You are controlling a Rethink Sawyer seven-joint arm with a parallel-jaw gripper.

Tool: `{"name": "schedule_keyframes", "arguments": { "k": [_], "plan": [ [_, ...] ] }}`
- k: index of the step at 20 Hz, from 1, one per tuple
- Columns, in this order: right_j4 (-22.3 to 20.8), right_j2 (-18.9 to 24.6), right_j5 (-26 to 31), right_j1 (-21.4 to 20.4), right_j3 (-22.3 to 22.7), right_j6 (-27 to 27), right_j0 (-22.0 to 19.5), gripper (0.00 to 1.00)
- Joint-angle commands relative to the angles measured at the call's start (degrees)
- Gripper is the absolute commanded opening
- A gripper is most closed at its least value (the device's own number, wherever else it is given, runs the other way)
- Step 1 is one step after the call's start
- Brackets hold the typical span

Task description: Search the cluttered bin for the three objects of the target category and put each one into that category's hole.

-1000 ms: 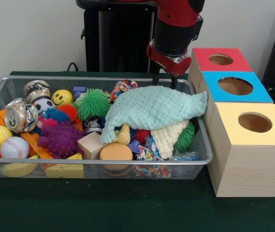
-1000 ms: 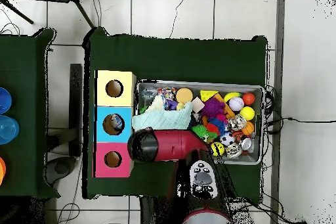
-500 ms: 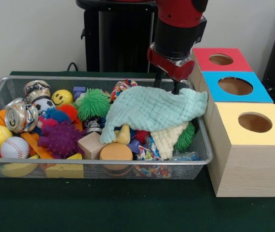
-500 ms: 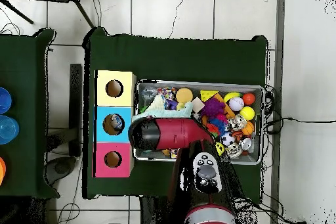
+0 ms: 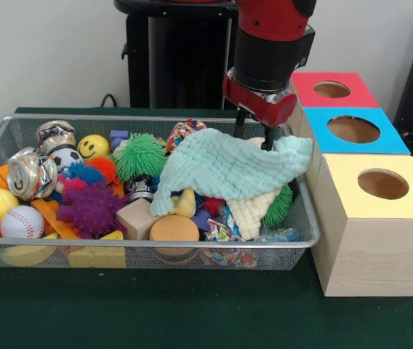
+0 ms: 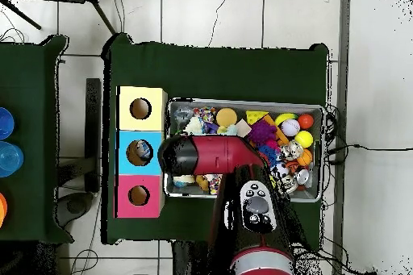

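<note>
A mint-green cloth (image 5: pixel 228 171) lies draped over the right half of the wire bin (image 5: pixel 148 245), with a cream cloth (image 5: pixel 254 207) under it. My gripper (image 5: pixel 254 137) hangs from the red arm at the cloth's far right edge, open, its two fingers standing apart and dipping behind the cloth's raised rim. Beside the bin stand three wooden boxes with holes: red top (image 5: pixel 334 89), blue top (image 5: pixel 353 129), yellow top (image 5: pixel 382 184). In the overhead view the arm (image 6: pixel 202 155) covers the gripper and most of the cloth.
The bin's left half holds a green spiky ball (image 5: pixel 139 155), purple spiky ball (image 5: pixel 90 209), baseball (image 5: pixel 21 222), crushed can (image 5: pixel 32 173), smiley ball (image 5: pixel 93 146), wooden block (image 5: pixel 137 218) and other toys. Something lies inside the blue box's hole (image 6: pixel 143 152).
The gripper has shifted a little right and toward the bin's middle, at the mint cloth's far edge. The cloth's top edge has bunched up slightly around it.
</note>
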Motion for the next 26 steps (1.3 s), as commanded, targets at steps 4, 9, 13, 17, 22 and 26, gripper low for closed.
{"name": "schedule_keyframes", "arguments": {
  "k": [4,9,13,17,22,26],
  "plan": [
    [0.4,6.9,6.7,1.6,-5.1,-6.0,-1.9,1.00],
    [1.0,7.2,8.4,1.2,-6.5,-5.8,-1.9,1.00],
    [1.2,7.5,9.6,1.4,-7.8,-6.1,-2.2,1.00],
    [0.8,7.4,9.8,1.5,-8.4,-6.3,-2.2,1.00],
    [-0.8,6.4,6.5,0.5,-5.9,-5.2,-1.2,1.00],
    [-1.4,5.9,4.6,0.2,-4.5,-4.4,-0.6,1.00]
  ]
}}
